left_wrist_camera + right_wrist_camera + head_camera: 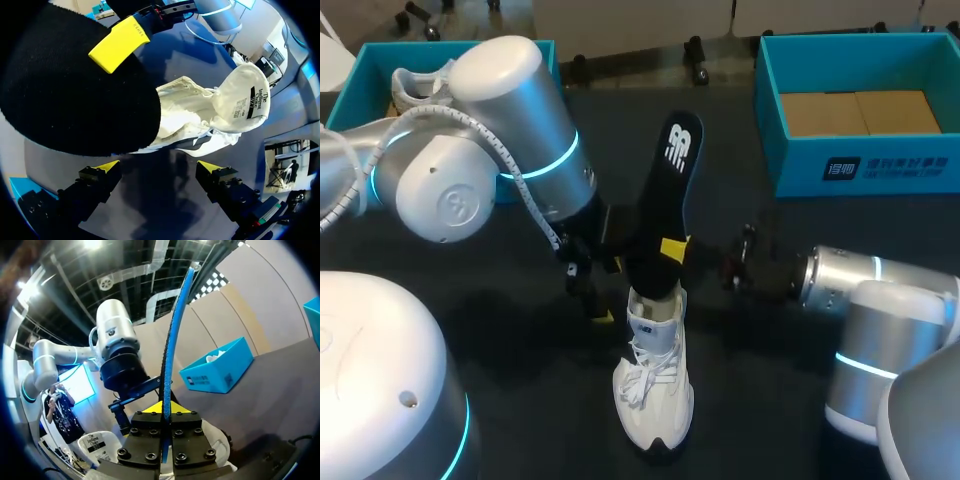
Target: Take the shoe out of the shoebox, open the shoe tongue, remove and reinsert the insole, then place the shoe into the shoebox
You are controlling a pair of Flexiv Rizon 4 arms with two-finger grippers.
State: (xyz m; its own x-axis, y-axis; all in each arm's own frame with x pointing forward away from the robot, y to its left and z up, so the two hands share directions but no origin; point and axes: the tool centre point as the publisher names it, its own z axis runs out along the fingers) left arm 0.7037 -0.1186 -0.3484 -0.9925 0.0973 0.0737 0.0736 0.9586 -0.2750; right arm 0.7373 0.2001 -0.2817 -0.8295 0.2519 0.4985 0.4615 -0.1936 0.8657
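Right gripper point(163, 409): closed tight on the insole, one yellow tip on each face, a little above the shoe's mouth.
Insole point(672, 185): black, nearly upright, tilted slightly away from the robot. Its lower end meets the mouth of the shoe; how far it reaches inside cannot be told.
Left gripper point(157, 172): spread wide and holding nothing, low over the table just beside the shoe, on its left.
Shoe point(655, 385): white, laced, standing on its sole mid-table with the toe toward the robot.
Tongue point(245, 95): folded forward, away from the mouth.
Table point(750, 350): dark, bearing the shoe and both boxes.
Left box point(365, 62): teal, far left corner, partly behind the left arm, with a second white shoe point(420, 88) inside.
Right box point(860, 165): teal, far right, lined with brown cardboard point(860, 112).
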